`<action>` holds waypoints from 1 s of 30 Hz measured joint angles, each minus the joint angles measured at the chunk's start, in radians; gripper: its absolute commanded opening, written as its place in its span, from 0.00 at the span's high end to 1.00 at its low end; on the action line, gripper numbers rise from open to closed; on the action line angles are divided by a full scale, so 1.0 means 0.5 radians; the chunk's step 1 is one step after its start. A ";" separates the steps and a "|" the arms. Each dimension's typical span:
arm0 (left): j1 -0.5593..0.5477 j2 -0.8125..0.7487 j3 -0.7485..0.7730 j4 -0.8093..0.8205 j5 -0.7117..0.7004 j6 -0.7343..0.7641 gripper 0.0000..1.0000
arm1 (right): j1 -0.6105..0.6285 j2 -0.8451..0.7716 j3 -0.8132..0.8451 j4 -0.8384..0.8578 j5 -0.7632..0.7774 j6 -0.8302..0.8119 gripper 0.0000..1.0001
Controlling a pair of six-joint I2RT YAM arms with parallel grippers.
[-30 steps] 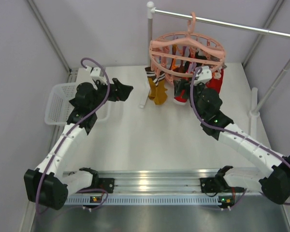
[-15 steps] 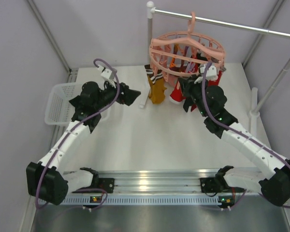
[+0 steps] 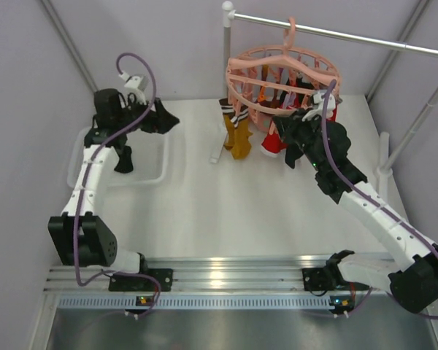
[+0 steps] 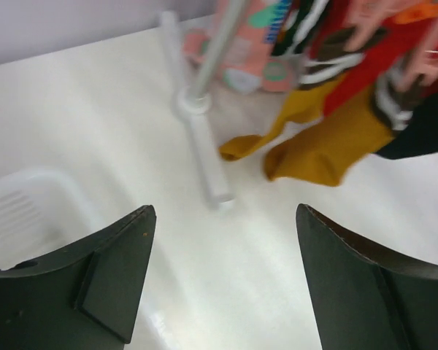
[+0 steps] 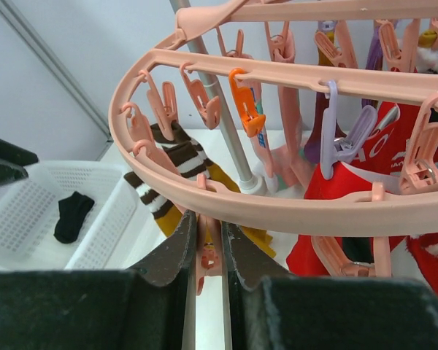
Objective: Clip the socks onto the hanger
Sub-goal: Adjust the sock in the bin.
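Nearest, a black sock (image 5: pixel 73 215) lies loose in the white basket (image 5: pixel 106 222) at the left of the table (image 3: pixel 226 211), its long axis running roughly near to far. The left claw (image 4: pixel 225 219) hangs by that basket, jaws wide apart and empty, facing the hanger rather than down, so the sock sits below and behind its tips; this arm is plainly the nearer one for a pickup. Farther on, the right claw (image 5: pixel 209 222) is clamped together on a clip (image 5: pixel 206 255) under the near rim of the hanger (image 5: pixel 277 211), where red socks (image 5: pixel 336 182) and two mustard socks (image 4: pixel 328 149) already hang.
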 measured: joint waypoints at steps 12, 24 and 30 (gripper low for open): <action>0.903 0.681 0.336 -0.840 -0.267 0.506 0.34 | -0.069 0.000 0.000 -0.043 -0.099 0.002 1.00; 0.880 1.046 0.309 -0.897 -0.658 0.633 0.36 | -0.119 0.006 0.000 -0.043 -0.159 0.001 1.00; 0.835 1.228 0.309 -0.772 -0.826 0.666 0.41 | -0.152 0.021 0.000 -0.041 -0.206 0.002 1.00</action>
